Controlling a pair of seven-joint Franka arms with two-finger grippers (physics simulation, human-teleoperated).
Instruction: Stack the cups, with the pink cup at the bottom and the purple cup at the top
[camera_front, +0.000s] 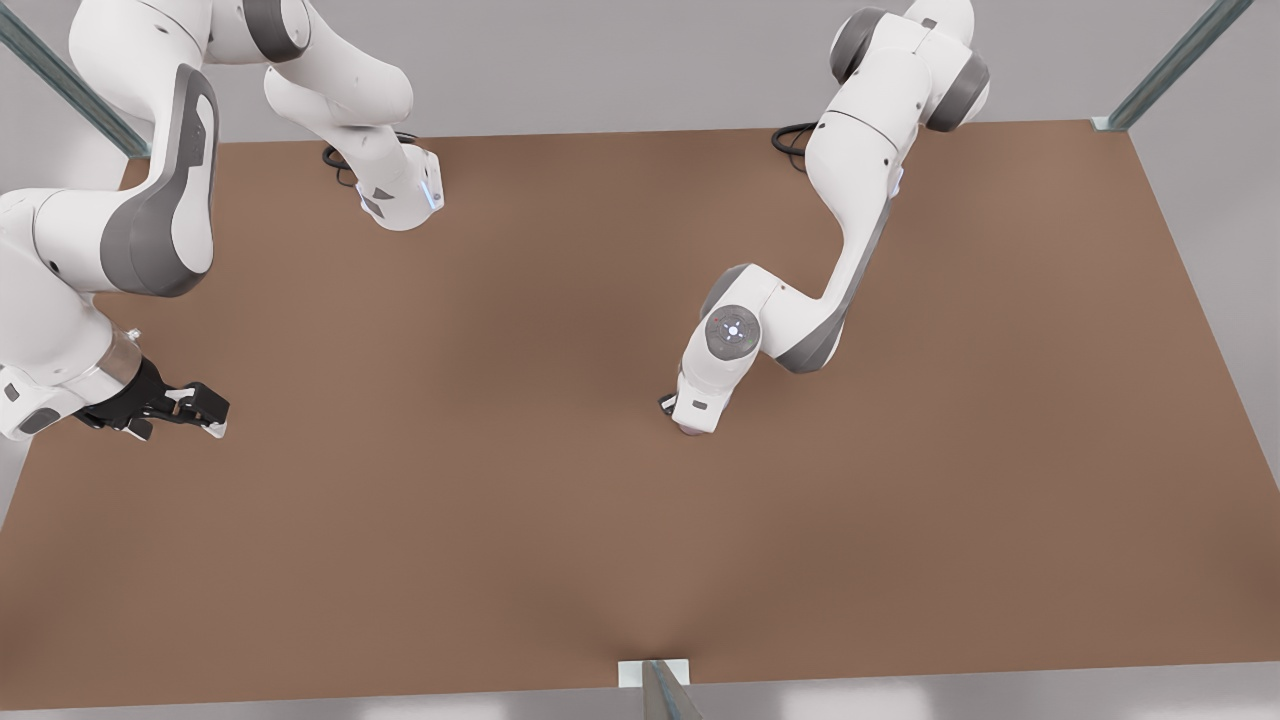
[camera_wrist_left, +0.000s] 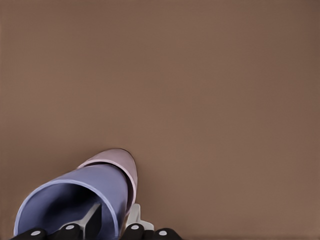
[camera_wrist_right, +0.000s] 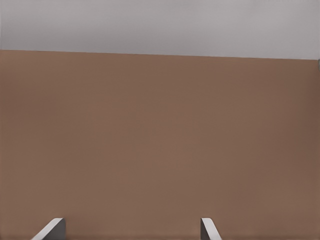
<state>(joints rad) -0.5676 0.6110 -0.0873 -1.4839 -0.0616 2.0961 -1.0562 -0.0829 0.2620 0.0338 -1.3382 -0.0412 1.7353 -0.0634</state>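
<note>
While one finger (camera_wrist_left: 93, 221) of the left gripper (camera_wrist_left: 112, 225) dips inside the purple cup (camera_wrist_left: 75, 197) and its partner sits outside the wall, the pair pinches that wall near the rim.

The purple cup is seated mouth-up inside the pink cup (camera_wrist_left: 124, 162). The pink rim shows as a band around the purple body, and both long axes run the same line, roughly along the fingers and up toward the wrist. Whether the outer finger also touches the pink rim, cannot tell.

Front view: the left gripper is low over the table (camera_front: 500, 480), directly above the pink cup, with a sliver of pink showing under the hand.

Judgement: the stack looks made, pink under, purple in. What remains is letting go. Since the inner finger lies within the cup, the exit should go straight back along the cup axis; a sideways pull would likely drag or tip the pair.

The right gripper (camera_front: 208, 413) waits well apart from the pink cup, toward the front view's left and off the table surface, its fingertips spread with nothing between them. The left arm is plainly the nearer one.
</note>
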